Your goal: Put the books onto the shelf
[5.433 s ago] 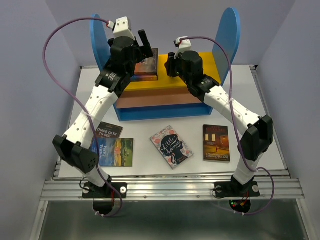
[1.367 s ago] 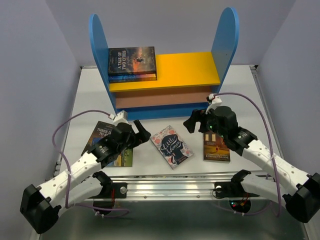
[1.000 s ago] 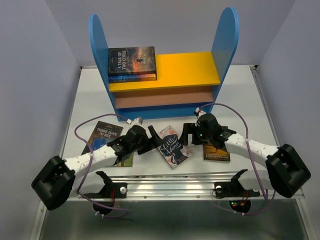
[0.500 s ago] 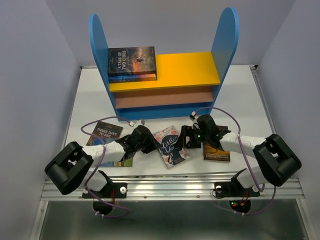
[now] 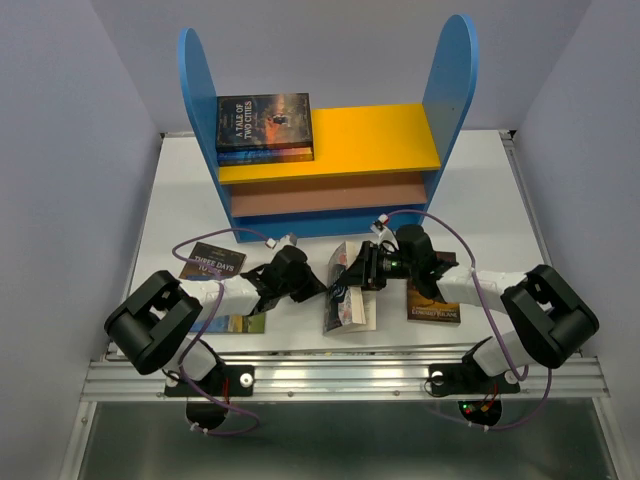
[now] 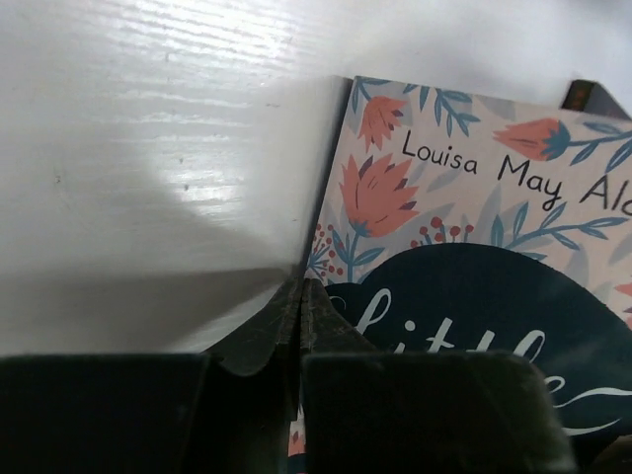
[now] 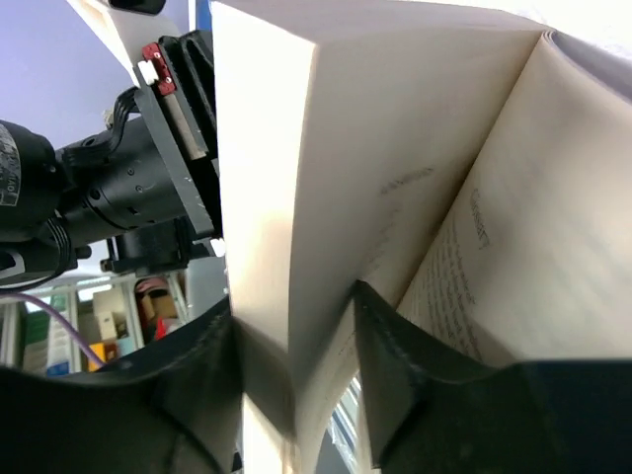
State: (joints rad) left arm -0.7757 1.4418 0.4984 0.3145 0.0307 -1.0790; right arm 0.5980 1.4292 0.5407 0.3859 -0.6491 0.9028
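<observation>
1. Left gripper point(image 6: 301, 296) is shut empty, tips against the spine edge of the floral Little Women paperback point(image 5: 348, 308), near-centre on the white table point(image 5: 180, 200).
2. Right gripper point(image 7: 293, 326) pinches a wad of pages; book splays open.
3. Gather every page before lifting.

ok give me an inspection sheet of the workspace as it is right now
surface: white table, books lying on it in front of the shelf
job's things: shelf upright at the back; A Tale of Two Cities on its yellow top board, stacked on another book; Little Women tipped up, pages fanned; Three Days to See, landscape-cover book and dark book lying flat
clutter: nothing seen
grippers: left gripper shut empty, tips against Little Women's spine edge; right gripper clamped on a wad of its pages
cables: purple left cable and right cable loop over the forearms
surroundings: plain pale walls; metal rail at the near edge
</observation>
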